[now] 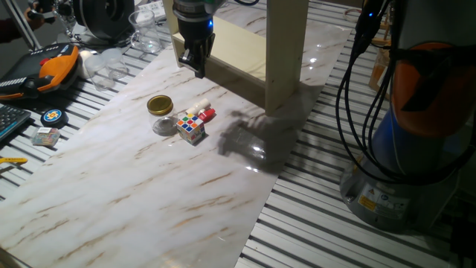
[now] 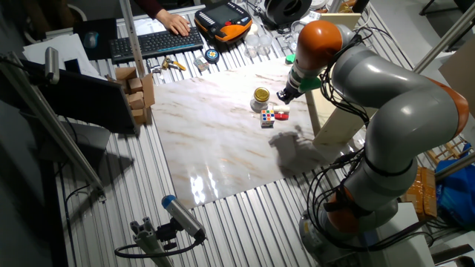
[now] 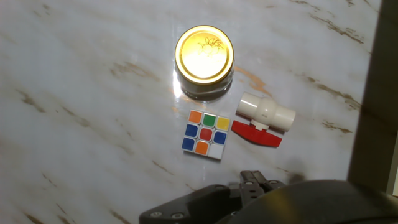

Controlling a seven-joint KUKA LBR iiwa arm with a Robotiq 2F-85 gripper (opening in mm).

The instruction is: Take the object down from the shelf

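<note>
In one fixed view, we see the gripper (image 1: 195, 63) hanging in front of the cream shelf (image 1: 282, 67), above the marble table (image 1: 111, 193). Its fingers look empty, and they are fully shut. No item shows on the shelf boards we can see. Three small things sit together on the table near the shelf's foot: a glass jar (image 1: 160, 112) with a gold lid, a puzzle cube (image 1: 191, 128) and a white valve (image 1: 202, 112) with a red handle.

In the other fixed view, from the far side, we see the whole arm bending over. The gripper (image 2: 286, 94) hovers just beside the jar (image 2: 261, 95), above the cube (image 2: 267, 117) and valve (image 2: 280, 113). The shelf (image 2: 334, 122) is mostly hidden behind the arm.

In the hand view, looking straight down, we see what the others blur: the cube (image 3: 206, 134) lies apart from the jar (image 3: 204, 53) and close beside the valve (image 3: 266, 115).

We cannot tell which item is the task's. We judge all three light and rigid. The jar is fragile and slick, best taken across its lid. The cube offers flat, grippy sides.
</note>
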